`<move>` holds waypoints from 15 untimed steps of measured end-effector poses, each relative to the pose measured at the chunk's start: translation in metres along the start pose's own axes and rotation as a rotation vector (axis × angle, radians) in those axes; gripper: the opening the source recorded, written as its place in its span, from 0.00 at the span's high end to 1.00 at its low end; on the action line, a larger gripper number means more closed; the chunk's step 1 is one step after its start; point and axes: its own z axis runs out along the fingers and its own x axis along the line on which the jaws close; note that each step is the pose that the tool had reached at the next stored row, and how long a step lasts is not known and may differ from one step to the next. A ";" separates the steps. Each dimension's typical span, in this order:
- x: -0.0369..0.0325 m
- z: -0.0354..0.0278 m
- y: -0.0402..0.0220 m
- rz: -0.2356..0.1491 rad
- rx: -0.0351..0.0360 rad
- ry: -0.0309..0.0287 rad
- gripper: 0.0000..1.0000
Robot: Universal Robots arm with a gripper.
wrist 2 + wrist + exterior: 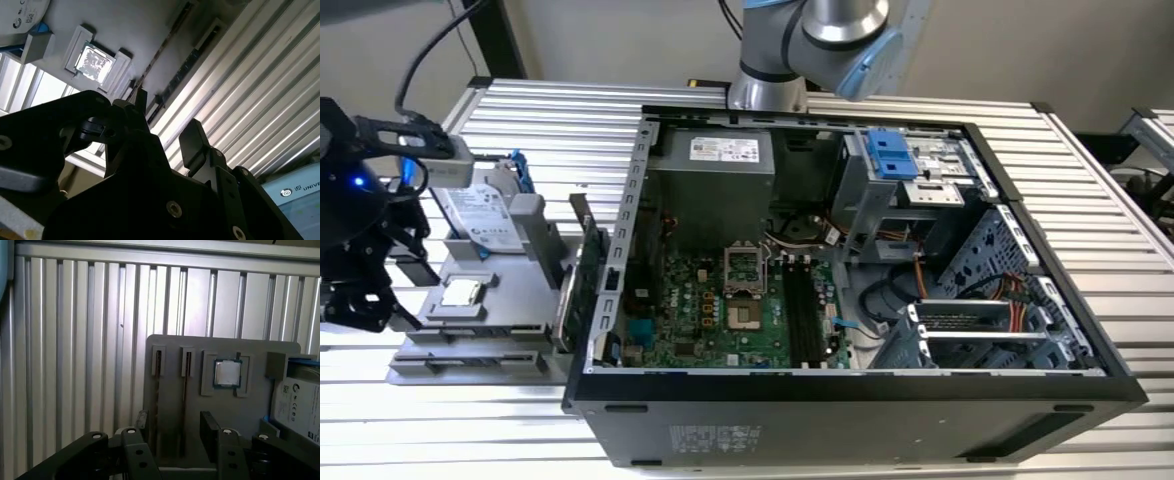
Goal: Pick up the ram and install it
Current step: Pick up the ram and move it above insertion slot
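1. Hovering over the grey tray (250, 347), the gripper (175, 417) is being held w/ its two black fingers (209, 426) apart. Nothing is being clamped btwn them.
2. The ram (186, 371) is being seen edge-on in the first wrist view. It is showing as a thin strip standing in a narrow tray slot, the one nearer the CPU (227, 373).
3. A second narrow slot (158, 362) is being shown just beside it, on the side away from the CPU. Whether that one is also carrying a stick cannot be told.
4. In that view both slots are being framed btwn the parted fingers. No contact w/ the ram is being shown.
5. A hard drive (300, 400) w/ a white label is being carried on the tray beyond the CPU, against a blue frame.
6. In the exterior view the tray is being seen lying on the ribbed aluminium table (1094, 150). It is just beside the open PC case (854, 410), on the exterior view's left.
7. Inside the case the motherboard (707, 300) is being shown lying flat, w/ its black memory slots (803, 310) running alongside the CPU socket, well apart from the ram.
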 end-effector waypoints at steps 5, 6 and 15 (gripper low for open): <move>0.0003 0.0091 -0.0011 0.000 0.0000 0.0015 0.00; 0.0003 0.0108 -0.0013 0.000 -0.0001 0.0018 0.00; 0.0008 0.0272 -0.0020 0.000 -0.0001 0.0042 0.00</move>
